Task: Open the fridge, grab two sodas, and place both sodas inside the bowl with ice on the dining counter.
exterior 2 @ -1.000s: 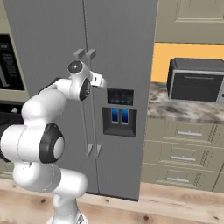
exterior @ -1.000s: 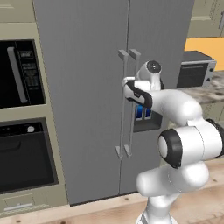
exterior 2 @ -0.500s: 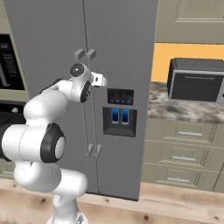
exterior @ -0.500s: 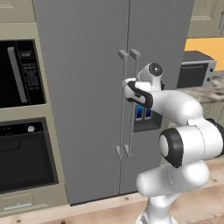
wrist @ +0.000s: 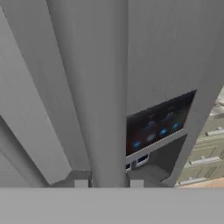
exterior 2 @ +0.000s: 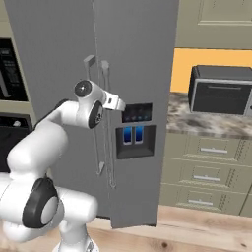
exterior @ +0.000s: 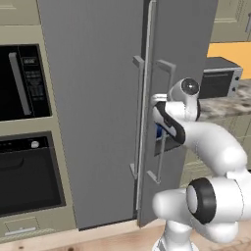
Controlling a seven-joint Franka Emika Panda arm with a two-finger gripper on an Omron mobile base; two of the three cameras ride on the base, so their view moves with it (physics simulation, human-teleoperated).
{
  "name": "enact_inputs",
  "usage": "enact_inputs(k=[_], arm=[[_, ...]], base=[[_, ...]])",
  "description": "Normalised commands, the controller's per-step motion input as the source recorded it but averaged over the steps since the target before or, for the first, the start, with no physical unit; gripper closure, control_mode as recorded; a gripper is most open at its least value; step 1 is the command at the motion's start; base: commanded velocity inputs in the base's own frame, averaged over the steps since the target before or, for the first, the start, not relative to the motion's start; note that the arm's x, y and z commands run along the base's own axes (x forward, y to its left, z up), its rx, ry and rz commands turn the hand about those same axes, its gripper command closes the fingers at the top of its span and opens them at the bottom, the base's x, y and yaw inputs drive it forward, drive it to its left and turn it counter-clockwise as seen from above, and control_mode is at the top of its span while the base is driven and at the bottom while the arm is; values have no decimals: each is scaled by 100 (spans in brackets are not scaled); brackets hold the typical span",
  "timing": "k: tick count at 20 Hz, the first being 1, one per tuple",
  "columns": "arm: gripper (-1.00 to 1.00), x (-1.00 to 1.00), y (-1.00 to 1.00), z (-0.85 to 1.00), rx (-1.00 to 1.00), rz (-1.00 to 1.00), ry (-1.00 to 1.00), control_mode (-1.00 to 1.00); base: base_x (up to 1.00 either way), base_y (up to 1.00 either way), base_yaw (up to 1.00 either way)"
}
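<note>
The tall grey fridge stands straight ahead. Its right door is swung a little way out from the left one, with a narrow dark gap at the seam. My gripper is shut on the right door's vertical bar handle, on its upper part. In the hand view the handle runs up between my two fingertips, with the dispenser panel behind it. The sodas, the bowl with ice and the dining counter are out of view.
A beige cabinet with a black microwave and oven adjoins the fridge on the left. To the right, a grey countertop appliance sits on a mottled counter over beige drawers. Wooden floor lies below.
My fingers closed on the right door's handle. The arm then drew back, and the right door came out a little from the closed position.
</note>
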Motion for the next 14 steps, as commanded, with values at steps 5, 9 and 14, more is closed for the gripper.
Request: enact_inputs(k=[5,9,14], arm=[[100,-87,-95,28,11,-10,0,-100],[-100,-78,-76,9,7,-5,1,-100],[-100,-99,-6,4,-1,0,-7,-100]], base=[[0,0,0],[0,0,0],[0,0,0]])
